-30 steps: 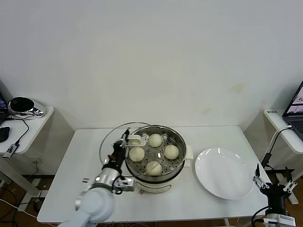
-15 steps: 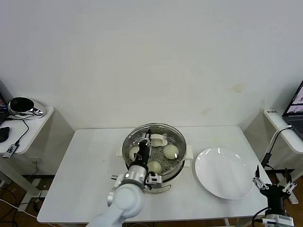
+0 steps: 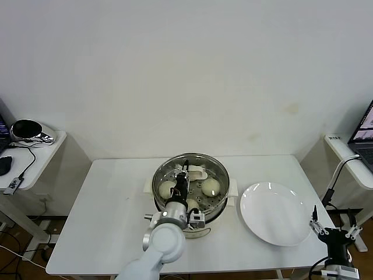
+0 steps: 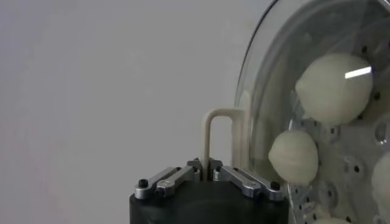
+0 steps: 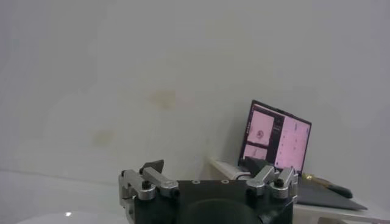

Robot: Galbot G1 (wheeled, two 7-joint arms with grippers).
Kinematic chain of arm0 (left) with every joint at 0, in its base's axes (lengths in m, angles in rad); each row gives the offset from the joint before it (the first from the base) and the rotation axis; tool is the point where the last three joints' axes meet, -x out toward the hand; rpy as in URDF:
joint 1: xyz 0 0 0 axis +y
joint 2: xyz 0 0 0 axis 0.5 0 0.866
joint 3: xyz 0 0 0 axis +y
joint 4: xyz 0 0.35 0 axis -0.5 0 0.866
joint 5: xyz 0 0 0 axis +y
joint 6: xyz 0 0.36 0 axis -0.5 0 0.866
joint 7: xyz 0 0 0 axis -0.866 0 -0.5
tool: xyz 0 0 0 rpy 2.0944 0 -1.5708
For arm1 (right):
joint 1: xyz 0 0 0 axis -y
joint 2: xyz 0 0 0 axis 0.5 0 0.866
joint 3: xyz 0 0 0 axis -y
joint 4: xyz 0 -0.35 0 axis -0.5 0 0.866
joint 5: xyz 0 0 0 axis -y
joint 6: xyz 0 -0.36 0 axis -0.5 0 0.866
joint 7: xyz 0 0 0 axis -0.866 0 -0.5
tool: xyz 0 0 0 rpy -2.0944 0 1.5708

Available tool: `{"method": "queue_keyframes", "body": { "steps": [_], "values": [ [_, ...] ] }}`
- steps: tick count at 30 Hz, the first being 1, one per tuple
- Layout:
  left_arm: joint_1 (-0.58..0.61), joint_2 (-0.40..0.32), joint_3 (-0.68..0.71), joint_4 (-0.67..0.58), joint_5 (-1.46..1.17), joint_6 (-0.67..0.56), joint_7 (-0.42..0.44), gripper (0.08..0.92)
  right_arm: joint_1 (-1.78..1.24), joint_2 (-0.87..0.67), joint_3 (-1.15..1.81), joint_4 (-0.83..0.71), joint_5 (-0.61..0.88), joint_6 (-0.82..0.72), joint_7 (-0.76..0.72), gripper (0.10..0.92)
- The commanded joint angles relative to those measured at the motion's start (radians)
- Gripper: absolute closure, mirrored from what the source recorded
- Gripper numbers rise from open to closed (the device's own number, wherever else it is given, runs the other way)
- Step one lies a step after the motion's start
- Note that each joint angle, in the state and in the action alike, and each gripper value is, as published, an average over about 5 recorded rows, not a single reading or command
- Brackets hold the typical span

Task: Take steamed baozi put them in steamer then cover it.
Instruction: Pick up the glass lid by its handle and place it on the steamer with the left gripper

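From the head view, you are on the last step: your left tool (image 3: pixel 185 177) is shut on the handle of the cover (image 3: pixel 217 170), now over the steamer (image 3: pixel 218 205) on the desk (image 3: pixel 105 198); a second ago it hung off to the left. The buns (image 3: pixel 210 186) sit inside. In the left wrist view, the tool (image 4: pixel 206 168) pinches the handle; next, lower it flat and let go. In the right wrist view, your right tool (image 5: pixel 207 179) waits open.

A: Where's the cover (image 3: pixel 192 169)?
B: Over the steamer (image 3: pixel 191 201), its handle pinched by the left gripper (image 3: pixel 185 172). Baozi (image 3: pixel 210 186) show through the glass.
A: And the right gripper (image 3: pixel 333 231)?
B: Spread wide, high beside the white plate (image 3: pixel 274 213).
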Motion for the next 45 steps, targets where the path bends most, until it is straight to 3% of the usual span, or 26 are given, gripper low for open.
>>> {"method": "queue_keyframes", "body": {
  "steps": [1, 45],
  "values": [
    [-0.012, -0.025, -0.017, 0.044, 0.023, -0.002, -0.004, 0.853, -0.001, -0.001, -0.003, -0.005, -0.002, 0.003, -0.001, 0.203],
    [0.043, -0.050, -0.032, 0.036, 0.059, -0.040, -0.013, 0.853, 0.000, -0.011, -0.026, -0.018, -0.002, 0.009, -0.007, 0.203]
  ]
}}
